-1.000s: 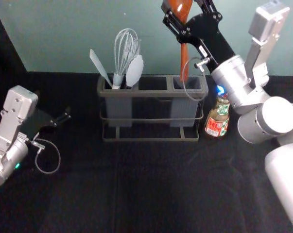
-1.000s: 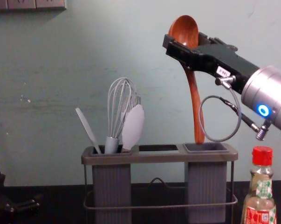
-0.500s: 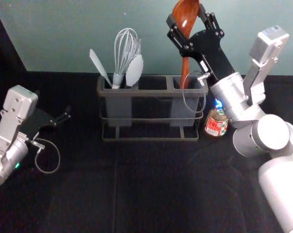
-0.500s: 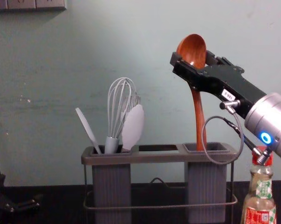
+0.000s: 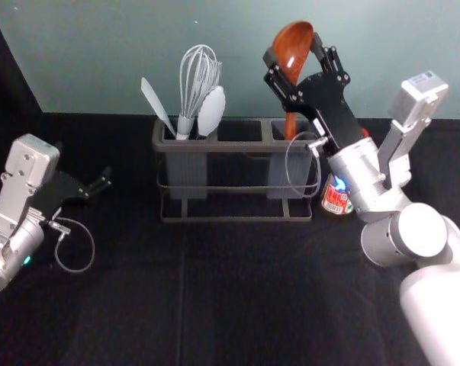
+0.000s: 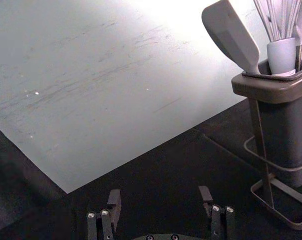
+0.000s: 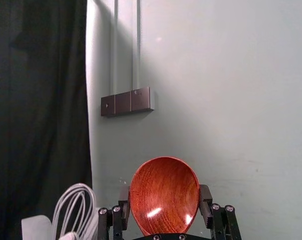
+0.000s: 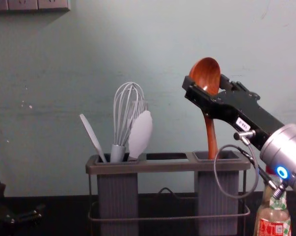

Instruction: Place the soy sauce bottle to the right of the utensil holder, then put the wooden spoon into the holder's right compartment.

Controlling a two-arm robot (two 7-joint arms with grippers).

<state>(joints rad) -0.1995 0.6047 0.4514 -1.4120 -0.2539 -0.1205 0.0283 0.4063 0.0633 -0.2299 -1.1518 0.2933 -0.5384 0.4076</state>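
Inserting seems in hand: the right gripper [image 8: 205, 83] clasps the wooden spoon [image 8: 212, 140] by its bowl, handle in the right compartment [image 8: 217, 196], soy sauce bottle [image 8: 272, 216] beside the holder [image 8: 167, 167]; lower, then release, left gripper [image 6: 160, 195] parked wide at left

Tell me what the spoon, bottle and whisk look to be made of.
Spoon: wood, glossy, perhaps varnished; grain and bright highlights show.
Bottle: probably clear glass, smooth; its wall looks see-through, though plastic is possible.
Whisk: handle matte, plastic or silicone by its even grey; wires thin and pale, metal or coated.
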